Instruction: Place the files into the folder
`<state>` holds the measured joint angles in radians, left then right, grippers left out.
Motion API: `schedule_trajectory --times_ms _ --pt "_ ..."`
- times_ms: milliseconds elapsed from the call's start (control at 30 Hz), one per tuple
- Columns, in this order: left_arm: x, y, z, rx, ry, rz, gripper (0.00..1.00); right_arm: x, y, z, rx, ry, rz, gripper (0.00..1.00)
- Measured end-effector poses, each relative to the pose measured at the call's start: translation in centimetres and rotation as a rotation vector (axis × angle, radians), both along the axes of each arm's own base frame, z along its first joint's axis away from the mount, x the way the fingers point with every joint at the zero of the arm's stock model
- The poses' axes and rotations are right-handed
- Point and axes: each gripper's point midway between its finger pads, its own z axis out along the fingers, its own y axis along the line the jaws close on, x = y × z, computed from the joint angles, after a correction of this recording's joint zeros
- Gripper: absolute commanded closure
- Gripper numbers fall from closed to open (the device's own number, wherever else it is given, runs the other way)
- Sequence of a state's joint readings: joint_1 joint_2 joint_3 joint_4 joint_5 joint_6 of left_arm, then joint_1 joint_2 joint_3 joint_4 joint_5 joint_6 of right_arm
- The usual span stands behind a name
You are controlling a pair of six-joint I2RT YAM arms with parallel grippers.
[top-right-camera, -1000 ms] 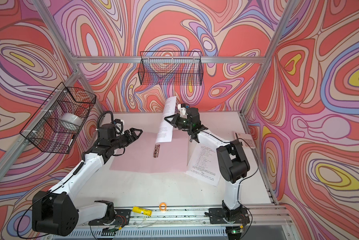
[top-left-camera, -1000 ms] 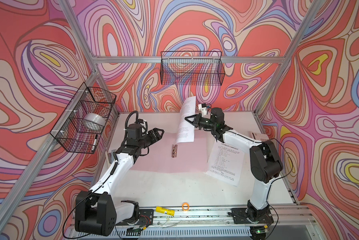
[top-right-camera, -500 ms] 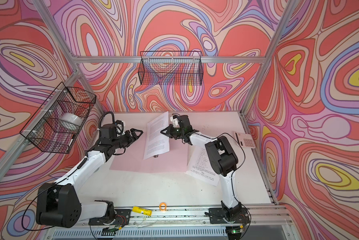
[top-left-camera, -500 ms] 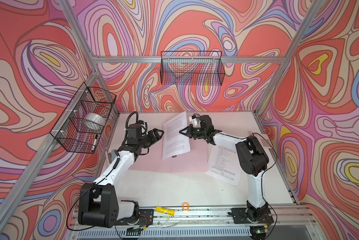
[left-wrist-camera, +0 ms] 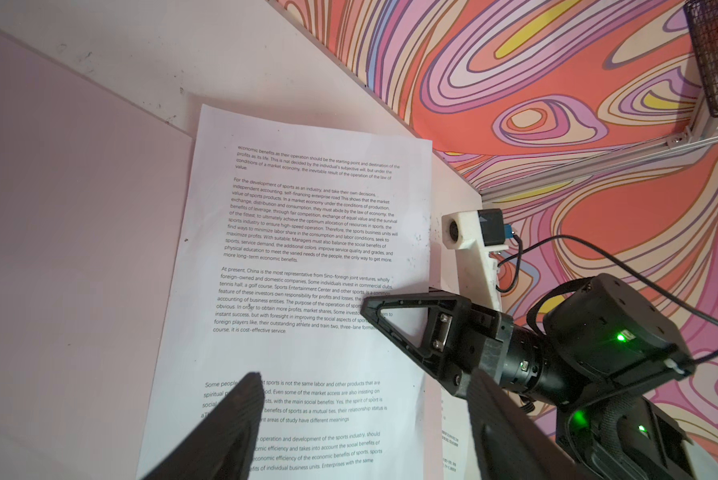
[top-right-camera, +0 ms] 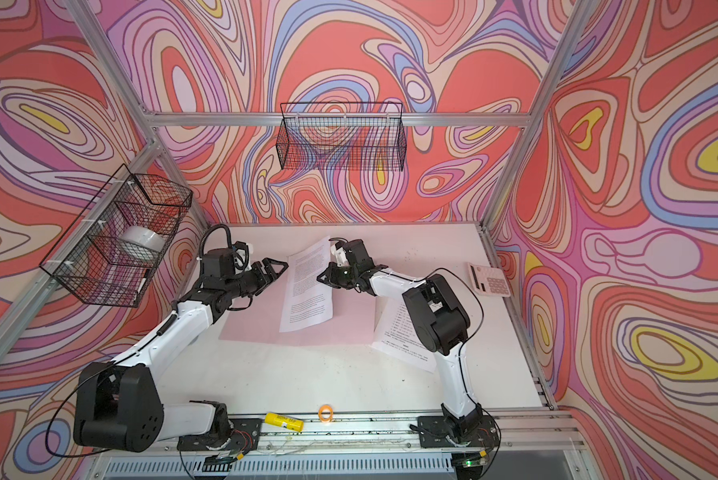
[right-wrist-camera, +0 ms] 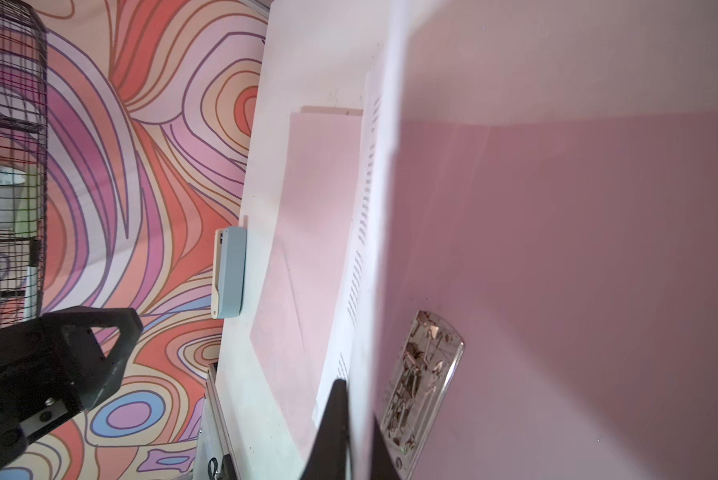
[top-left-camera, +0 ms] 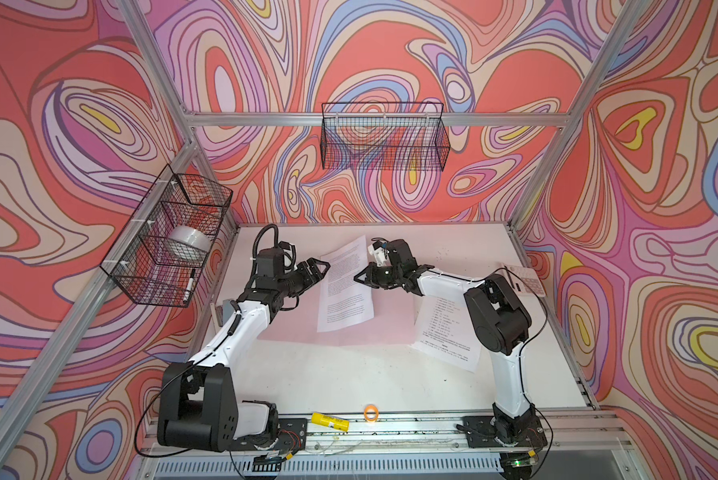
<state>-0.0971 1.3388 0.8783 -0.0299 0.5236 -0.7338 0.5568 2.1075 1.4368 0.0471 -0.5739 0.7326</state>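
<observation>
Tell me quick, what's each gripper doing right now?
The left gripper is open, holding nothing.
The right gripper is shut on the printed sheet, at its edge.

**One sheet over the open folder, one beside it**

The pale pink folder (top-left-camera: pixel 390 328) lies open and flat on the bench, with its silver clip (right-wrist-camera: pixel 421 374) at the spine. A white sheet (top-left-camera: pixel 344 286) of black text slants over the folder's middle, its far end past the folder's back edge. One long edge is pinched in the right end effector (top-left-camera: pixel 358 279) and raised above the clip. A second printed sheet (top-left-camera: pixel 444 336) lies flat at the folder's right edge.
</observation>
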Motion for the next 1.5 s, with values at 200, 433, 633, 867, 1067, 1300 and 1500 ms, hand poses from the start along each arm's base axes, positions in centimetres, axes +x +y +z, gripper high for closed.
schedule_trajectory --times_ms 200,433,633,867,1067,1300,1500 --pt "0.0 -0.1 -0.3 -0.004 0.008 -0.002 0.23 0.1 0.1 -0.2 -0.019 -0.009 -0.016 1.00" --pt "0.0 -0.2 -0.5 -0.008 0.015 -0.008 0.23 0.2 0.2 -0.4 -0.026 -0.004 -0.039 1.00" --pt "0.0 -0.2 -0.6 -0.008 0.015 -0.008 0.23 -0.4 1.2 -0.9 -0.027 0.009 -0.045 1.00" --pt "0.1 -0.2 -0.7 -0.015 0.016 -0.007 0.24 -0.9 2.0 -2.4 -0.052 0.043 -0.077 1.00" --pt "-0.1 -0.3 -1.1 -0.017 0.024 -0.009 0.24 -0.4 2.0 -2.7 -0.054 0.058 -0.126 1.00" --pt "-0.1 -0.3 -1.0 -0.023 0.024 -0.007 0.24 -0.2 2.4 -3.6 -0.067 0.077 -0.165 1.00" --pt "-0.1 -0.3 -1.2 -0.023 0.028 -0.006 0.24 -0.5 3.0 -3.6 -0.063 0.084 -0.184 1.00"
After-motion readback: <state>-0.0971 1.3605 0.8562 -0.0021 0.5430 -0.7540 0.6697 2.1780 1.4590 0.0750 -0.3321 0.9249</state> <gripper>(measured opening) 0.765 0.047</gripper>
